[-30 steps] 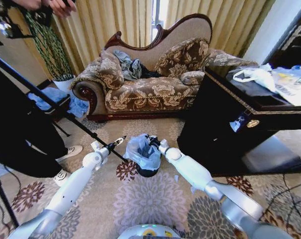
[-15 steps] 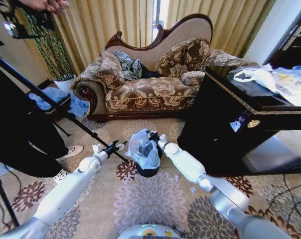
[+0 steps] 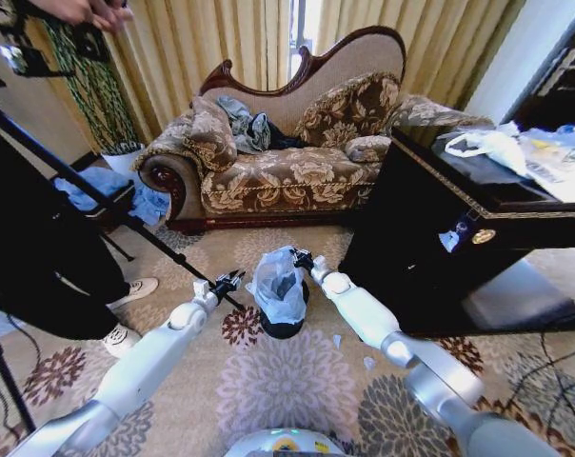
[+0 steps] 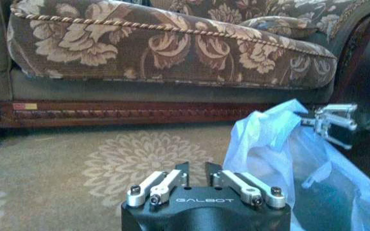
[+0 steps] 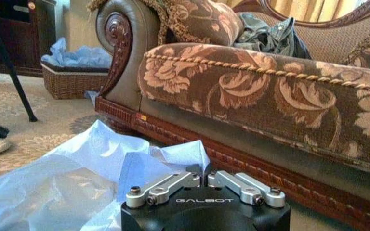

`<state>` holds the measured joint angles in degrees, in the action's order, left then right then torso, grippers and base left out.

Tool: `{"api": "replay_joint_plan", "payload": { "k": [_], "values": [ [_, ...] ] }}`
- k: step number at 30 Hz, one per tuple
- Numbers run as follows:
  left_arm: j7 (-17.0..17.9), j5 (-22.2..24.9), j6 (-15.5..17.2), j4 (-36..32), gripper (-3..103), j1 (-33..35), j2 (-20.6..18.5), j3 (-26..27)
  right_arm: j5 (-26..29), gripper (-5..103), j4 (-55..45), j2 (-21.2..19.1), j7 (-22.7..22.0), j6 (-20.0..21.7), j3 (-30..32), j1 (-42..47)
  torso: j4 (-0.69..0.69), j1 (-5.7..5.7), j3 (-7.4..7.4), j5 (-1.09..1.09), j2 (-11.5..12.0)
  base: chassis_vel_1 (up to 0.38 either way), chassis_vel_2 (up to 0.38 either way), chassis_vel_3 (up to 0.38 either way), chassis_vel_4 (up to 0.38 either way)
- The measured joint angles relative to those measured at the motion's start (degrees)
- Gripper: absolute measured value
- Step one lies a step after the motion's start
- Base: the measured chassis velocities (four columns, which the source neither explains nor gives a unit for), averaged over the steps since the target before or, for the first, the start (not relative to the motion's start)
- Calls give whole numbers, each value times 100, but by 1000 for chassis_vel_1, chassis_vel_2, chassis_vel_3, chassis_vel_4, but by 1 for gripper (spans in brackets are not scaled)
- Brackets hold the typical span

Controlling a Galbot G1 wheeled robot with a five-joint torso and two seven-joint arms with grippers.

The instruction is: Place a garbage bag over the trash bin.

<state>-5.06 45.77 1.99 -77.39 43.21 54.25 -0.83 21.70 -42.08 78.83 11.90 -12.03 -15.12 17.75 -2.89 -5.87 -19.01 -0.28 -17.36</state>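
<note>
Compared with half a second ago, the left gripper [image 3: 232,279] has moved closer to the garbage bag [image 3: 279,284] and now hovers just beside it, holding nothing, its fingers nearly together. The right gripper [image 3: 297,257] still pinches the bag's top edge on the sofa [image 3: 287,162] side, fingers closed on plastic. There is one bag, one trash bin [image 3: 284,327], two grippers. The bag covers most of the bin; its rim is hidden.
</note>
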Motion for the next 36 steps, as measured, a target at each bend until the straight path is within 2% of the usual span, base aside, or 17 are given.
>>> {"api": "replay_joint_plan", "payload": {
  "k": [1, 3, 4, 6, 15, 19, 22, 25, 31, 35, 36],
  "values": [
    [1, 2, 0, 5, 14, -34, 13, -15, -60, 0, 69, 34, -15, 12, 55, -5, 0, 0, 0, 0, 0, 0, 0, 0, 0],
    [0, 3, 0, 5, 14, -43, 16, -18, -84, 0, 95, 46, -24, 18, 75, -7, 0, 0, 0, 0, 0, 0, 0, 0, 0],
    [-11, 11, 5, -8, 4, -67, 18, -29, -181, 0, 207, 104, -65, 35, 175, -10, 1, 0, 0, 0, 0, 0, 0, 0, 0],
    [-61, 16, 9, -47, 2, -76, 12, -33, -251, 0, 284, 137, -97, 51, 239, -10, 1, 0, 0, 0, 0, 0, 0, 0, 0],
    [-183, -12, -6, -68, 0, -230, -6, -171, -527, 0, 436, 216, -163, 161, 495, 26, 1, 0, 0, 0, -1, 0, 0, 0, 0],
    [-189, -37, -6, -69, 0, -330, 18, -240, -721, 0, 473, 268, -174, 346, 584, 49, 0, 0, 0, 0, -1, 0, 0, 0, 0],
    [-189, -34, -3, -88, 0, -353, 35, -258, -884, 0, 484, 315, -207, 574, 672, 72, 0, 0, 0, 0, -1, 0, 0, 0, 0],
    [-217, -20, 2, -180, 0, -274, -27, -241, -1053, 0, 458, 306, -216, 987, 724, 90, 1, 0, 0, 0, -1, 0, 0, 0, 0],
    [-276, 13, -13, -222, 0, -146, -127, -169, -1231, 0, 535, 305, -134, 1292, 818, 3, 1, 0, 0, -1, -1, 0, 0, 0, 0],
    [-292, 51, -23, -238, 0, -114, -166, -139, -1505, 0, 675, 352, 23, 1237, 912, -100, 1, 0, 0, 0, -1, 0, 0, 0, 0],
    [-293, 76, -25, -249, 0, -100, -181, -129, -1723, 0, 770, 385, 137, 1065, 958, -160, 1, 0, 0, -1, -1, 0, 0, 0, 0]
  ]
}}
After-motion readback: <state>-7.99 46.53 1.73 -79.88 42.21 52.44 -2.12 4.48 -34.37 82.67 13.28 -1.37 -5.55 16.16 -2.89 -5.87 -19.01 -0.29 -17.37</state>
